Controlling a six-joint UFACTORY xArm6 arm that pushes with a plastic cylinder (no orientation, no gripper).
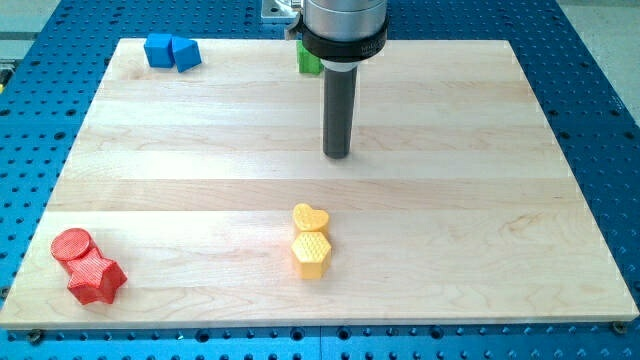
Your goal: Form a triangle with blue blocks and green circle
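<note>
Tool tip (337,155) rests on bare bench (450,200), touching no block.
Two blue blocks (171,51) touch at the view's top left; a green block (308,60), shape hidden behind the rod, sits far behind my tip, at the board's back edge. It has no jaws.

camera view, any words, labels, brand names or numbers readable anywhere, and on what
None: no text can be read.
The wooden board is bare wood.
The blue blocks, yellow blocks and red blocks carry only ribbed texture.
The arm's dark collar above my tip shows no legible marking.
</note>
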